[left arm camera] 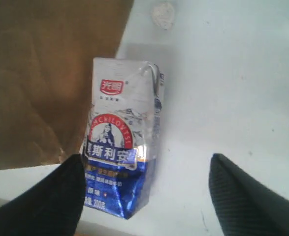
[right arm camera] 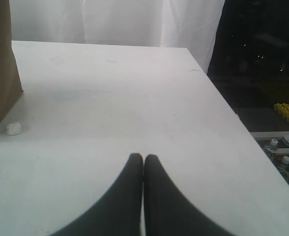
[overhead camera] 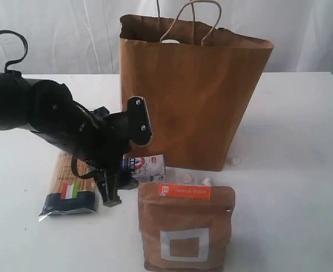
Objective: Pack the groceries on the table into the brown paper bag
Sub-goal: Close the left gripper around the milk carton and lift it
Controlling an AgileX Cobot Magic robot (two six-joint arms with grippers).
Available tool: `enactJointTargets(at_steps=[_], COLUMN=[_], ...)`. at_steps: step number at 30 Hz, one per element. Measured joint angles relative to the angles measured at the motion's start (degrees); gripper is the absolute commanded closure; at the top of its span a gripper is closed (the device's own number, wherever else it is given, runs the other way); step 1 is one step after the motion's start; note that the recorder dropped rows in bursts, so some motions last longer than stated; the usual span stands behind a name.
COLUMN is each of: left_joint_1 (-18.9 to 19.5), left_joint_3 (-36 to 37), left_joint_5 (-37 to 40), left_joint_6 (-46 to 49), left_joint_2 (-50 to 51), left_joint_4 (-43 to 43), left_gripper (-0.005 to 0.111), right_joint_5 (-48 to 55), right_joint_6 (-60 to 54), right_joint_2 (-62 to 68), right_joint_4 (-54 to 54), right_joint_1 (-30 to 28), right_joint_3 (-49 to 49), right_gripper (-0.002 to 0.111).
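Observation:
The brown paper bag (overhead camera: 194,96) stands upright at the back of the white table (overhead camera: 291,187); something white (overhead camera: 169,41) shows at its rim. A spaghetti packet (overhead camera: 70,184) lies at the left and a brown pouch with orange label (overhead camera: 186,226) at the front. A blue-and-white drink carton (overhead camera: 146,167) lies flat by the bag's base. My left gripper (overhead camera: 116,190) is low over it. In the left wrist view this gripper (left arm camera: 146,196) is open, the carton (left arm camera: 122,152) lying below the fingers, beside the bag (left arm camera: 46,73). My right gripper (right arm camera: 143,157) is shut on nothing above bare table.
Small white crumpled bits lie on the table near the bag's base (overhead camera: 233,161) and behind the pouch (overhead camera: 187,179). The table's right edge (right arm camera: 233,113) drops to a dark area. A white curtain hangs behind.

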Motion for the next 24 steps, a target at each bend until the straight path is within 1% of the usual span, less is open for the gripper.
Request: enactJointTargets(at_steps=[3, 5, 7, 10, 12, 18, 24], left_joint_1=[0.0, 0.0, 0.0, 0.0, 0.0, 0.0, 0.0], left_joint_3=[-0.3, -1.37, -3.7, -8.09, -10.38, -15.66, -16.62], left_joint_5=[-2.51, -2.08, 1.45, 8.86, 12.33, 13.92, 14.42], left_joint_6=[-5.92, -7.34, -6.94, -5.04, -4.58, -4.1, -3.86], left_joint_2=[0.8, 1.45, 2.68, 5.26, 7.27, 11.22, 14.36], left_joint_4=[-0.27, -0.36, 0.39, 3.54, 5.51, 9.27, 12.22], left_gripper=[0.034, 0.034, 0.034, 0.034, 0.034, 0.034, 0.034], right_joint_5=[0.0, 0.0, 0.0, 0.0, 0.0, 0.0, 0.0], right_joint_6=[0.0, 0.0, 0.0, 0.0, 0.0, 0.0, 0.0], right_joint_2=[0.0, 0.0, 0.0, 0.0, 0.0, 0.0, 0.0], right_joint_4=[0.0, 0.0, 0.0, 0.0, 0.0, -0.12, -0.12], right_joint_1=[0.0, 0.0, 0.0, 0.0, 0.0, 0.0, 0.0], right_joint_3=[0.0, 0.0, 0.0, 0.0, 0.0, 0.0, 0.0], right_gripper=[0.108, 0.108, 0.108, 0.108, 0.108, 0.108, 0.108])
